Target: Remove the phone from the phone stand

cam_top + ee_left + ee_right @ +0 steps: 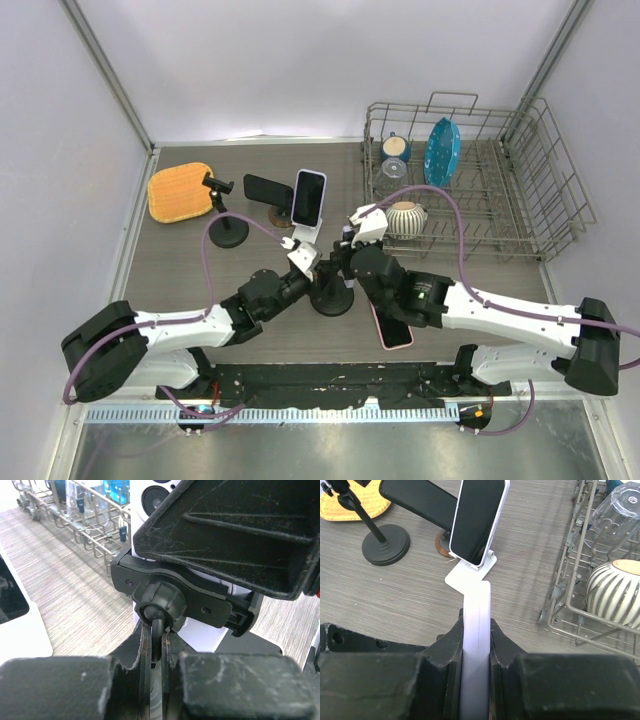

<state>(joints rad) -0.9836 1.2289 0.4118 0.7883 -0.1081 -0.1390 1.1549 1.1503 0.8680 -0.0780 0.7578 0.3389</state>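
The phone [476,597], pale lilac, is seen edge-on in the right wrist view, with my right gripper [476,632] shut on its two faces. From above, its lower end [393,328] shows under the right arm. The black phone stand [332,298] stands on its round base at the table's middle. Its ball joint [160,602] and clamp sit against the phone's white back [220,632]. My left gripper [157,647] is shut on the stand's thin stem just below the ball. In the top view the left gripper [312,266] and right gripper [348,250] meet over the stand.
Just beyond stands a white stand holding a second phone [308,197]. A dark phone [267,188] on a brown base, an empty black stand [228,230] and an orange mat [180,192] lie at the back left. The wire dish rack [540,215] fills the back right.
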